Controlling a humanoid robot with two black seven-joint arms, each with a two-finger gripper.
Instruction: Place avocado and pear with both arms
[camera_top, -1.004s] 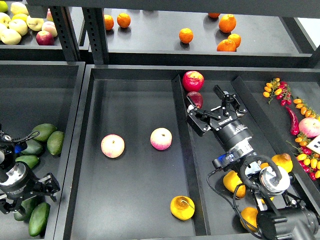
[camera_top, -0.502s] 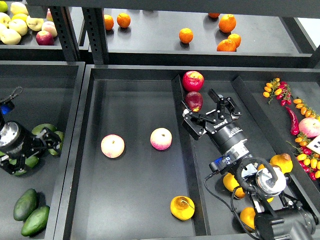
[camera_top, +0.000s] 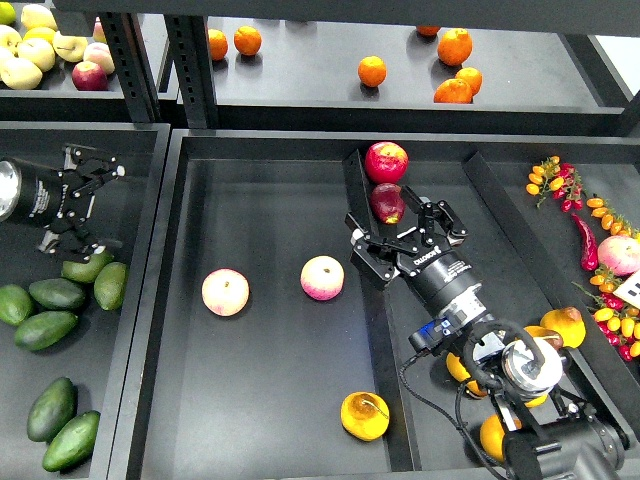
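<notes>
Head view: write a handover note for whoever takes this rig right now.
Left pincer: open, empty, raised over the left bin, above the green fruit.
Right pincer: open, empty, over the divider beside the dark red fruit.
Pear: lying at the front of the middle tray, so it looks placed.
Avocado: several green ovals lie in the left bin; the darkest, front-left one is likeliest. None is gripped.
Left: pick up the avocado and place it.

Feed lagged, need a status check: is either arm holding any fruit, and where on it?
Nothing held: left gripper and right gripper both have open, bare jaws.
</notes>
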